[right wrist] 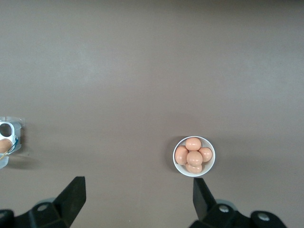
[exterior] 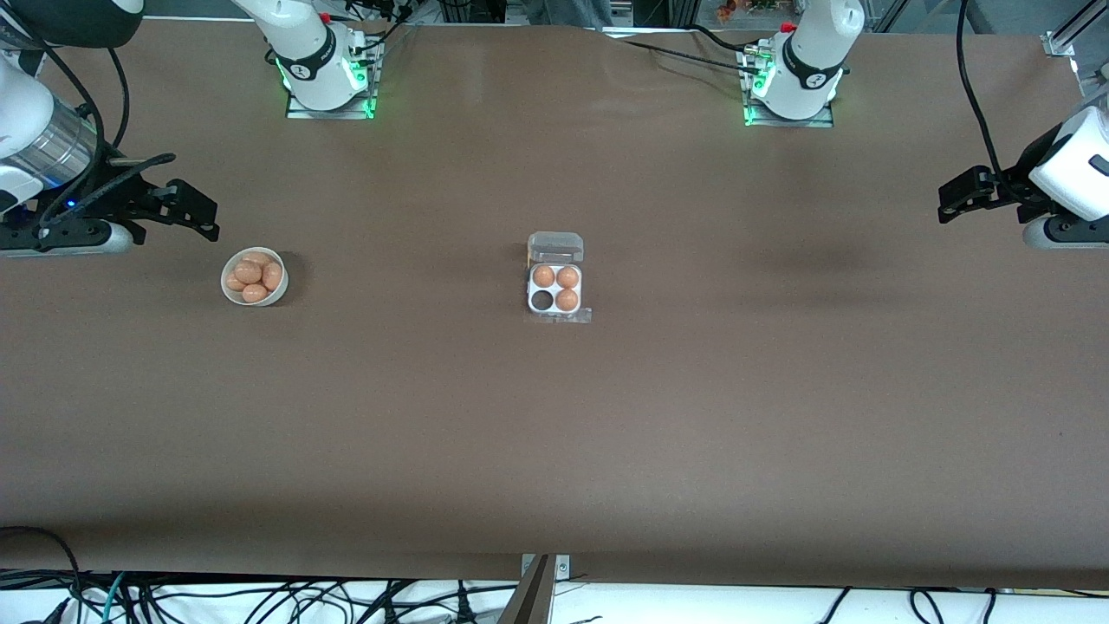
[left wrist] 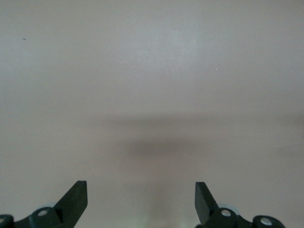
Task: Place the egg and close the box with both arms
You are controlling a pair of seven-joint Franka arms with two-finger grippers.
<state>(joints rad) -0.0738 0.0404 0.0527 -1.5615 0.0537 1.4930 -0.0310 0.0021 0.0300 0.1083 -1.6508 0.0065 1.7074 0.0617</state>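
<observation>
From my remote station, I see the right gripper [exterior: 195, 211] hanging with fingers spread wide over the right arm's end of the table [exterior: 554, 433], high up near a round white bowl [exterior: 253, 277] heaped with smooth brown eggs [exterior: 251, 275]. At mid-table the small clear-plastic box [exterior: 555, 290] sits lid open, three eggs in its white tray, one cell empty. The left gripper [exterior: 957, 201] waits, fingers wide, over bare matte brown tabletop.

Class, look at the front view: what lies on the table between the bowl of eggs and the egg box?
Nothing: between the bowl and the box, the front view shows only bare brown table.
</observation>
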